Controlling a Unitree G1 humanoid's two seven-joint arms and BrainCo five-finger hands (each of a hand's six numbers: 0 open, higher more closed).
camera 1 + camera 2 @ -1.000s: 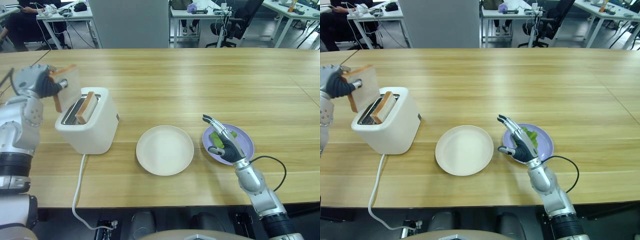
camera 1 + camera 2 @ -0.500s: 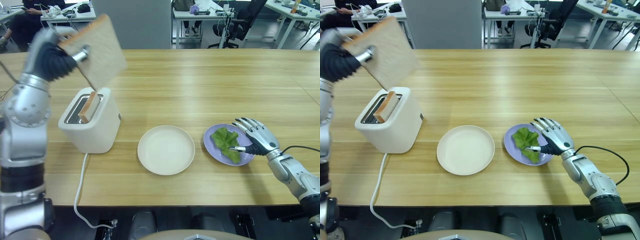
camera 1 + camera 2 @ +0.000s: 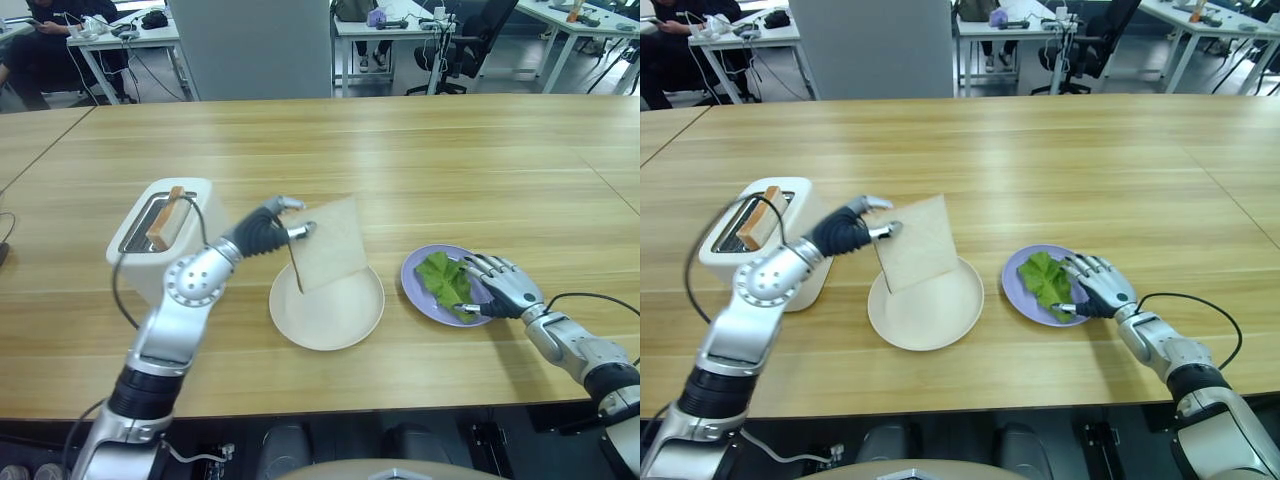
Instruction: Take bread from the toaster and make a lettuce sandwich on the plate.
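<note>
A white toaster [image 3: 145, 250] stands at the left, with one slice of bread [image 3: 166, 205] upright in its slot. My left hand [image 3: 262, 228] is shut on a second bread slice [image 3: 330, 243]. It holds the slice tilted on edge, its lower corner just over the cream plate [image 3: 335, 322] at the table's middle front. To the right, a purple plate [image 3: 430, 312] carries a green lettuce leaf [image 3: 440, 277]. My right hand [image 3: 503, 292] is moving low over that plate's right side, touching the leaf's edge.
Bare wood stretches behind and to the right of the plates [image 3: 430, 160]. A black cable [image 3: 590, 297] loops on the table by my right wrist. Beyond the far edge stand a grey pillar [image 3: 250, 45], desks and chairs.
My left hand carried the bread slice from above the toaster down and right to the cream plate. My right hand stayed at the lettuce plate, coming down and turning. The camera view also moved.
</note>
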